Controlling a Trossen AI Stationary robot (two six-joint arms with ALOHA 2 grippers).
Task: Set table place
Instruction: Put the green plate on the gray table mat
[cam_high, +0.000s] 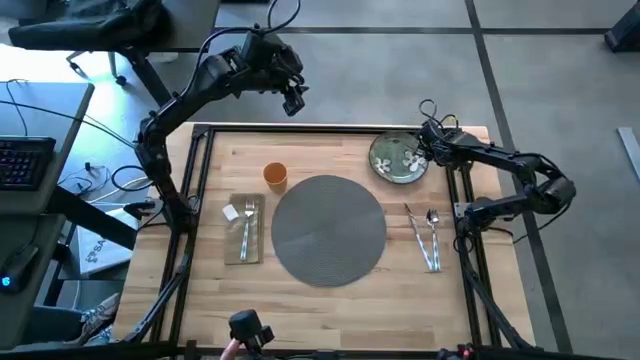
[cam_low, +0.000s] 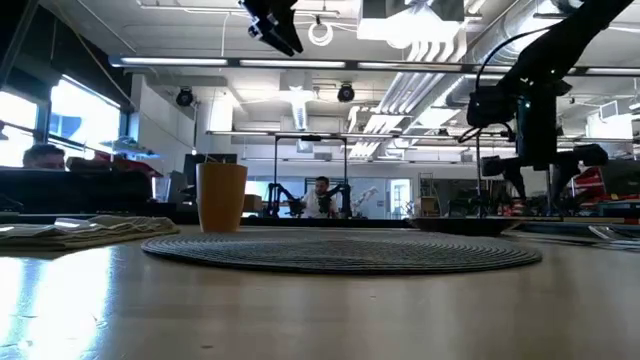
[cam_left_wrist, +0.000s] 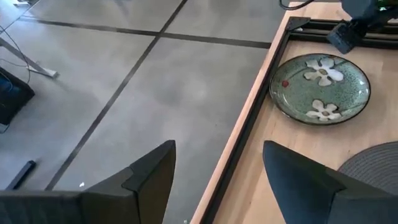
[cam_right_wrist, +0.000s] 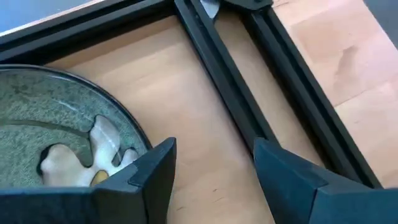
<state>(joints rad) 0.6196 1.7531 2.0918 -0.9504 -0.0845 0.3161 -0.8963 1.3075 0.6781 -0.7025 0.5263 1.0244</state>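
While right gripper (cam_high: 428, 148) gapes beside plate (cam_high: 399, 158): placemat (cam_high: 328, 229), cup (cam_high: 276, 177), fork (cam_high: 247, 225), napkin (cam_high: 244, 229).

Arms: two, dark, jointed, matte black links
Cables: thin black loops along both arms
Fingers (cam_left_wrist: 149, 180): dark grey, flat, wedge-shaped

— What lies beyond the worktop?

— A grey floor (cam_high: 560, 60) crossed by dark seams, and a grey desk (cam_high: 30, 140) with a keyboard (cam_high: 22, 160).

— And the room?

— Bright windows (cam_low: 40, 115), ceiling ducts (cam_low: 430, 80), and a seated person (cam_low: 322, 195) far back.
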